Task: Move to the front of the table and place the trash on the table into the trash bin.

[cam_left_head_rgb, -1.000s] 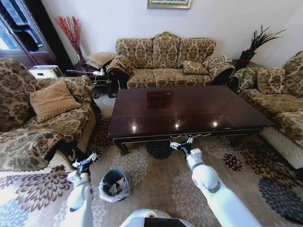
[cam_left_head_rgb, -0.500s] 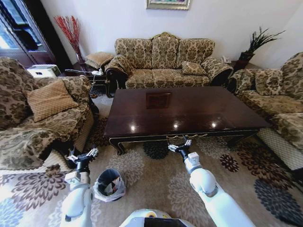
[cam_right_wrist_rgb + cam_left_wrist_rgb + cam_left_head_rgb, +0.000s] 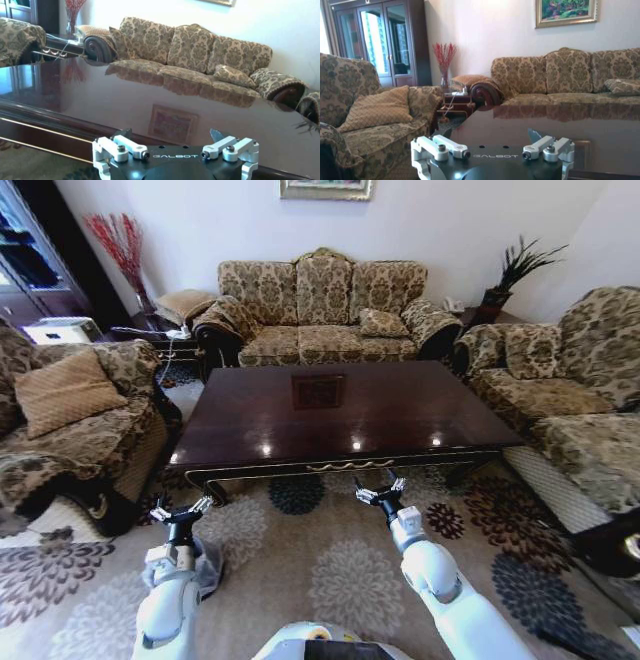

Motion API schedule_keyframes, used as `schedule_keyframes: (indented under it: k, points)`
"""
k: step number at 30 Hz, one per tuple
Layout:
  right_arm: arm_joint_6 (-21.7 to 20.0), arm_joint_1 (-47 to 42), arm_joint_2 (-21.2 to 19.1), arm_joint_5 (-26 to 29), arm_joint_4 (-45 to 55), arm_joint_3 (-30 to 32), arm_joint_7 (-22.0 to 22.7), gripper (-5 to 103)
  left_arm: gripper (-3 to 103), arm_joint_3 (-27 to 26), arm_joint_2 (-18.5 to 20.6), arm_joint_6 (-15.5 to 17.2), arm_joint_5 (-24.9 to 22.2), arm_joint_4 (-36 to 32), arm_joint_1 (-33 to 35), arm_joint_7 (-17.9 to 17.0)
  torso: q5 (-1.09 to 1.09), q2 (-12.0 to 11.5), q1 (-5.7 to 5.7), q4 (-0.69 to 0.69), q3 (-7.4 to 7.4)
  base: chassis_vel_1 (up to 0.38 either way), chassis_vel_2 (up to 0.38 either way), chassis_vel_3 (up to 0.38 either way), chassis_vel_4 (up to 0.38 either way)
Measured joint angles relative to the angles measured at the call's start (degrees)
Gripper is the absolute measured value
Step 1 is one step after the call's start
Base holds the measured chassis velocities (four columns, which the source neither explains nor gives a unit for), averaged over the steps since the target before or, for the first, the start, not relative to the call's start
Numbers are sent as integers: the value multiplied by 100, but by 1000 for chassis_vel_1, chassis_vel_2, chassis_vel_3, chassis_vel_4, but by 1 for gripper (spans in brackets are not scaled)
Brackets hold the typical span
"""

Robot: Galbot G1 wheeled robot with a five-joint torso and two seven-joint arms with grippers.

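From the head view we see the table [image 3: 340,415] straight ahead, its dark glossy top carrying only reflections; we can make out no trash on it. The left gripper [image 3: 181,511] hangs low over the patterned carpet [image 3: 340,580] off the table's near left corner, fingers spread apart and holding nothing, and a pale edge of the trash bin [image 3: 207,564] peeks out just beside the left arm, mostly hidden by it. The right gripper [image 3: 381,490] sits just short of the table's near edge, fingers likewise spread and empty. In the left wrist view the left gripper [image 3: 492,140] has its jaws apart with the tabletop [image 3: 550,127] beyond it, again without scraps, and an armchair [image 3: 375,123] to one side. In the right wrist view the right gripper [image 3: 175,137] is open too, facing the polished surface [image 3: 150,101] and the sofa [image 3: 190,48] behind. Our worry is that with the bin tucked under the left arm, a swing of that arm could knock it over and spill its contents; the right gripper is also near enough to the carved apron to strike it if the base rolls forward.
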Motion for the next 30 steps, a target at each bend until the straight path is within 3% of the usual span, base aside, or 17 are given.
schedule_keyframes:
  k: [15,19,23,26,30]
  points:
    - [1,5,-2,0,2,2,5,100,100,-4,1,0,-5,13,-1,2,-2,0,0,1,-1,-273,-278,349,373]
    - [1,4,-3,1,2,3,6,100,100,-3,2,0,-8,15,-5,5,0,1,0,-4,-1,-42,-96,53,57]
    - [1,6,0,2,3,-1,6,100,100,-8,6,1,-10,19,-4,3,-13,0,0,1,0,17,22,-2,-7]
    - [1,7,0,3,3,-2,6,100,100,-12,7,2,-11,19,-3,-1,-3,0,0,5,0,89,93,-7,-41]
    - [1,7,0,5,2,-1,5,100,100,-9,5,3,-12,20,-5,-1,-2,0,1,-1,0,10,24,-2,-14]
